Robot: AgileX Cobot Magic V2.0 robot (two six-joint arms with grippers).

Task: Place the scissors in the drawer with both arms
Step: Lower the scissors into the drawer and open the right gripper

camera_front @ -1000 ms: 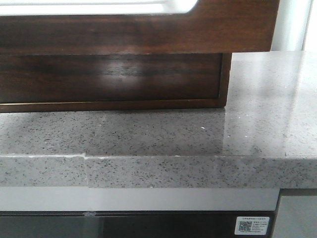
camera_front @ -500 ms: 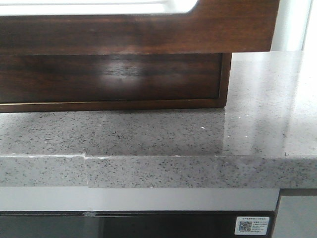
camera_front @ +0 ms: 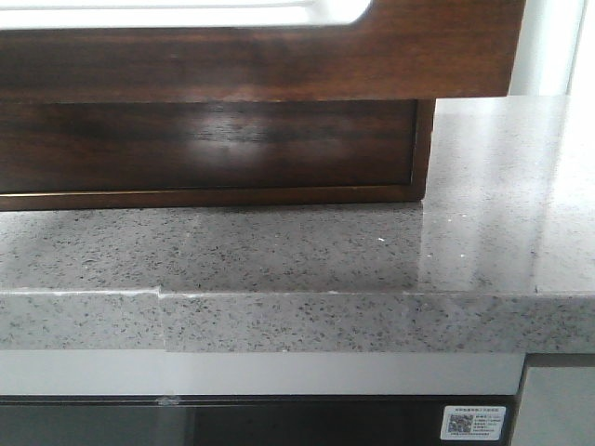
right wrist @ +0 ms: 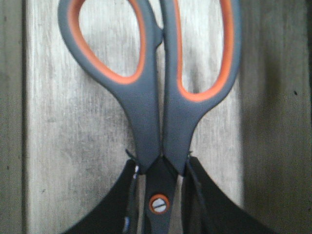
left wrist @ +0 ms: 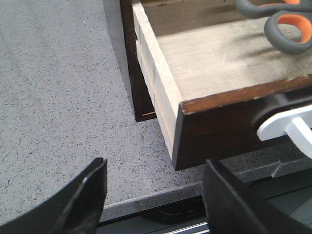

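The drawer (camera_front: 279, 60) is a dark brown glossy front with a wide white cutout (camera_front: 186, 11) along its top edge, and it stands pulled out over the counter. The left wrist view shows it open (left wrist: 214, 131), with a pale wooden bottom. The scissors (right wrist: 146, 112) have grey handles lined with orange. My right gripper (right wrist: 160, 168) is shut on them at the pivot screw, over the drawer bottom. Their handles show inside the drawer in the left wrist view (left wrist: 287, 29). My left gripper (left wrist: 156, 165) is open and empty, above the counter's front edge beside the drawer's corner. Neither gripper shows in the front view.
A grey speckled stone countertop (camera_front: 279, 251) runs under the drawer. The brown cabinet body (camera_front: 204, 144) stands behind the drawer front. A white piece (left wrist: 287, 126) sticks out at the drawer front. Below the counter edge is a dark panel with a QR label (camera_front: 474, 423).
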